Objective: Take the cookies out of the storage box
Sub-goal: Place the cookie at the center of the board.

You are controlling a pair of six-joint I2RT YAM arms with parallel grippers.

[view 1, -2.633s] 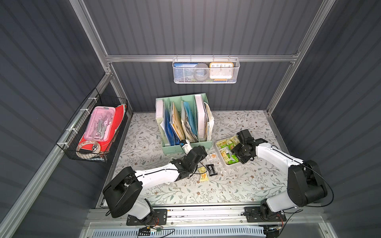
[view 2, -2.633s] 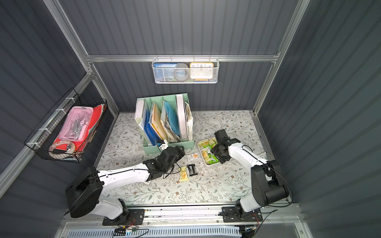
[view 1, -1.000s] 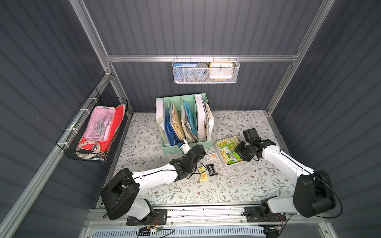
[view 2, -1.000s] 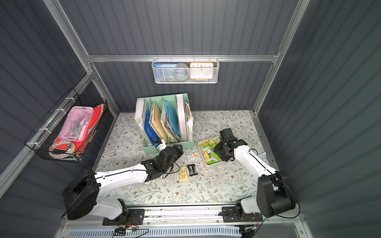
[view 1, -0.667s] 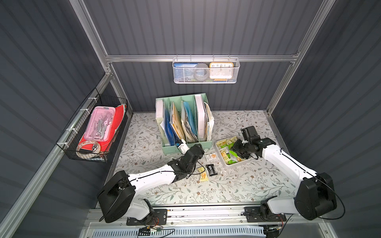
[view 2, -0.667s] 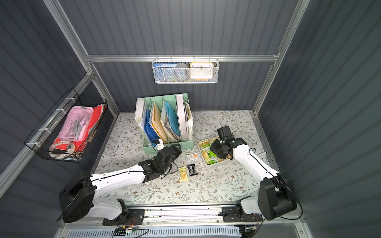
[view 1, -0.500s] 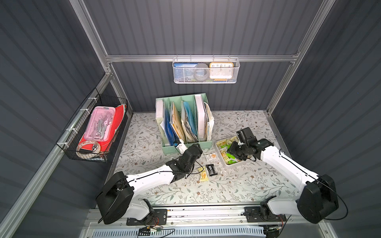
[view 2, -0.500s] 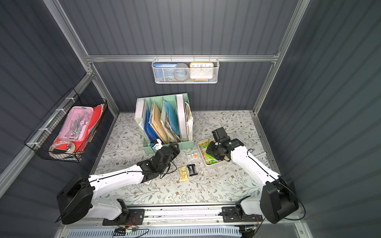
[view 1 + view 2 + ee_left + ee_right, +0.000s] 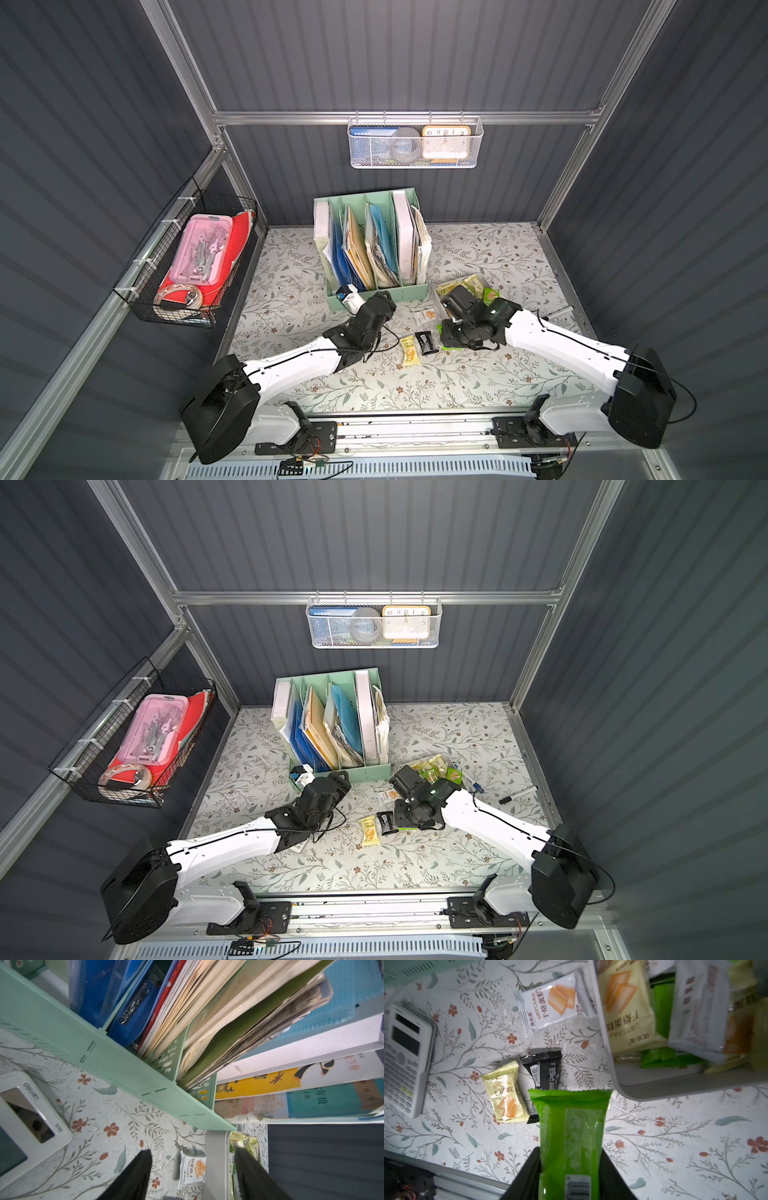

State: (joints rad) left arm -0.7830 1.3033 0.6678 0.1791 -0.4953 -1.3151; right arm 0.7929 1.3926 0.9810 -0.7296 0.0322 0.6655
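Your right gripper [image 9: 569, 1154] clamped a green cookie packet [image 9: 571, 1118] beside the storage box [image 9: 654, 1088], while your left gripper [image 9: 192, 1152] stood with jaws apart.

top views: high, downward, whole table [image 9: 498, 257] | wrist views: close, share white packet [image 9: 192, 1168]

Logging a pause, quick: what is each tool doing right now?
Left tool: open, holding nothing.
Right tool: closed on a green cookie packet.
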